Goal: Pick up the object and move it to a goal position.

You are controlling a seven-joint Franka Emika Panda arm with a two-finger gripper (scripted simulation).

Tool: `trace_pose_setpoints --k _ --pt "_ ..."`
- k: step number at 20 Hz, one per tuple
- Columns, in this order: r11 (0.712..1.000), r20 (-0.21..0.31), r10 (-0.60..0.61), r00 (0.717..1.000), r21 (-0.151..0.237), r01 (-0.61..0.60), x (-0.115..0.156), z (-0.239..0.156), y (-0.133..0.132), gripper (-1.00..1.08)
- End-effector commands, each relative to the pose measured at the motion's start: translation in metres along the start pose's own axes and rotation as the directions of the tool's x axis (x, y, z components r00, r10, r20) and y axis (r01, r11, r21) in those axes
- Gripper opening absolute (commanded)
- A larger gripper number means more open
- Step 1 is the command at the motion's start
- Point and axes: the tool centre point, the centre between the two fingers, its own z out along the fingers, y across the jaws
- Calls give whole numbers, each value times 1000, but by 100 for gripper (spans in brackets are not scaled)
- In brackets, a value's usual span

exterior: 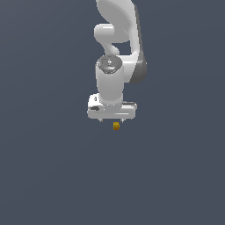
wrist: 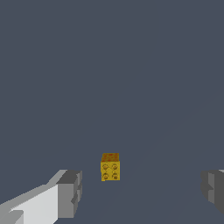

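The object [wrist: 110, 166] is a tiny yellow-orange block with darker round markings on one face. In the exterior view it [exterior: 116, 126] shows just below the white gripper [exterior: 111, 119], whose fingertips barely show under the hand. In the wrist view the gripper [wrist: 142, 190] is open: one grey finger pad [wrist: 70, 192] and the other [wrist: 213, 188] stand far apart. The block lies between them, nearer the first pad, touching neither, a little beyond the tips.
The ground is a plain dark grey-blue surface [exterior: 52, 167] in both views. The white arm [exterior: 118, 39] rises above the gripper in the exterior view. No other object shows.
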Motion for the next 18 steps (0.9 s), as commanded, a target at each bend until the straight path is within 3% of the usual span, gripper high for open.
trace_pose_setpoints --k 1,18 --pt "1000 -1 -3 1000 -2 3 -3 9 -2 100" --pt "999 -15 -34 999 -15 33 -42 86 -23 100"
